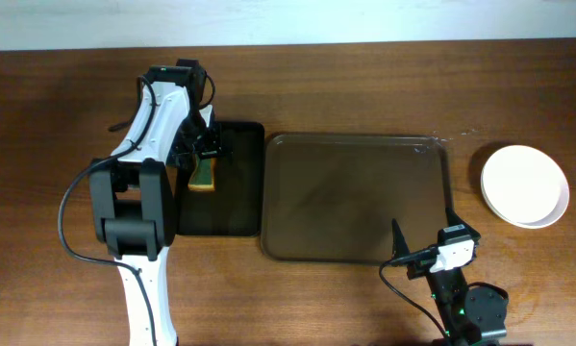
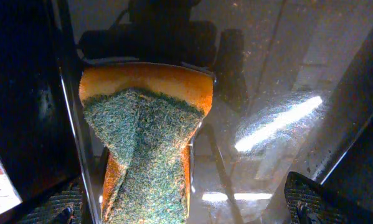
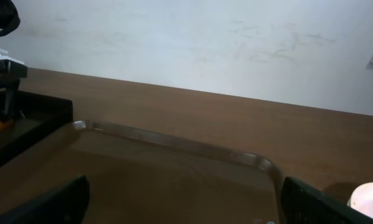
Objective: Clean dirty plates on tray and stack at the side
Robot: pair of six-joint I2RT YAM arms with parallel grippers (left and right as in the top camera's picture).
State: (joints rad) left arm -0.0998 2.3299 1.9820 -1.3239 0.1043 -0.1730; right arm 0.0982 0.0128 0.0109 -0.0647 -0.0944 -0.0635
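Plate stack (image 1: pixel 524 185) count unclear; sponge (image 2: pixel 146 143) bottom cropped.

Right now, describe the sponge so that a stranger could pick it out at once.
Find the big brown tray. Directly to its left lies a smaller black tray, and the sponge sits on its left half. It is the only orange block with a rough green top.
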